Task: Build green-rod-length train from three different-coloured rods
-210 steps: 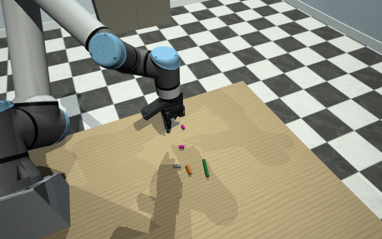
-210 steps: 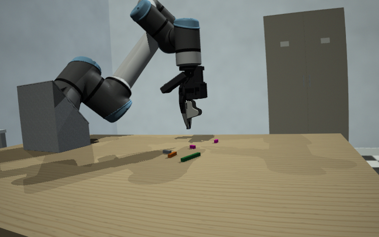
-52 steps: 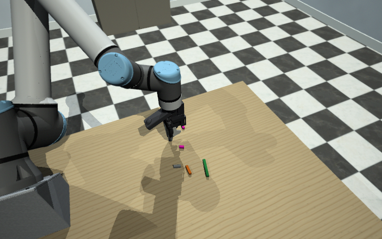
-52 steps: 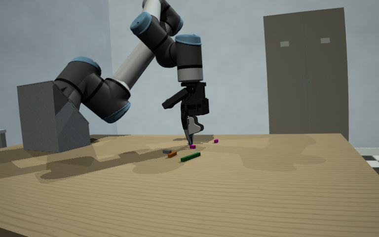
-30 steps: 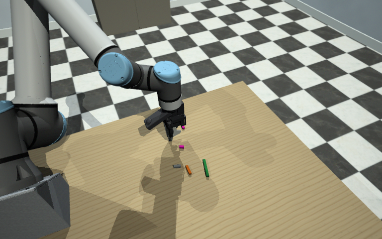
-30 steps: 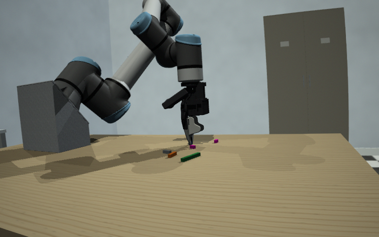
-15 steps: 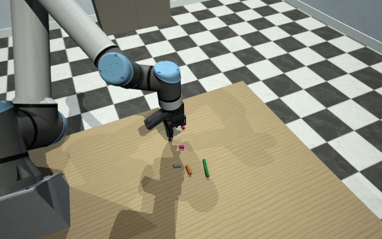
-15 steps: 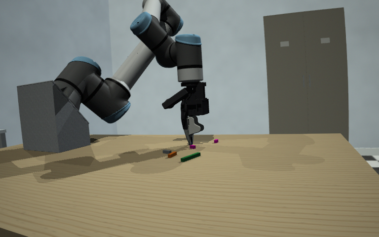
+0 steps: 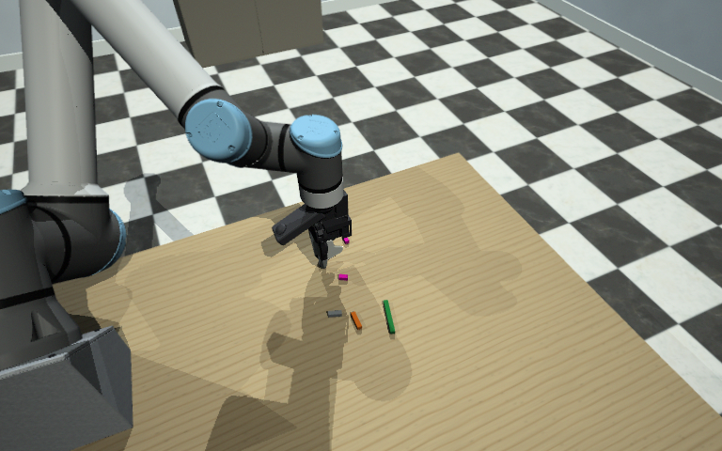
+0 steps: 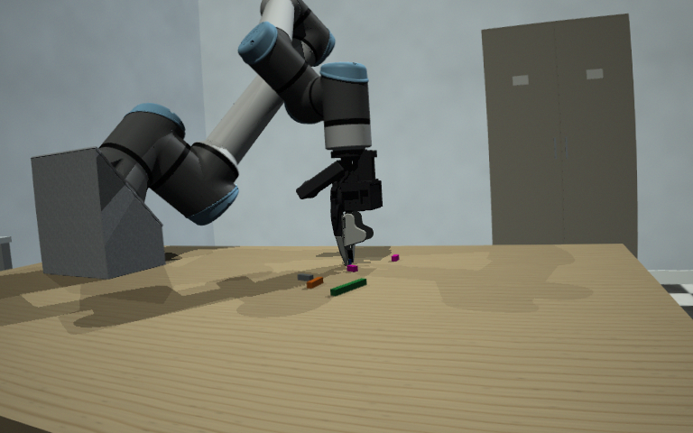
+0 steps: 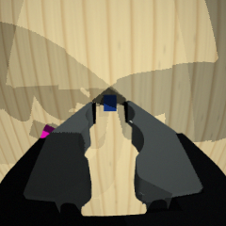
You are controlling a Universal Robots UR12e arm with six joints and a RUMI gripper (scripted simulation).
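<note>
My gripper (image 11: 109, 104) points straight down with its tips at the table top, also seen in the top view (image 9: 321, 263) and the exterior view (image 10: 348, 261). Its fingers stand slightly apart. A small blue rod (image 11: 110, 103) lies between the tips with a thin gap on each side. A magenta rod (image 9: 342, 276) lies just beside the tips; it also shows in the wrist view (image 11: 47, 131). The grey rod (image 9: 334, 313), the orange rod (image 9: 355, 319) and the green rod (image 9: 389, 316) lie apart from each other nearer the table's front.
A second magenta rod (image 9: 346, 240) lies behind the gripper, toward the table's far edge. The robot's grey base block (image 10: 91, 214) stands at the table's left end. A cabinet (image 10: 559, 133) stands beyond the table.
</note>
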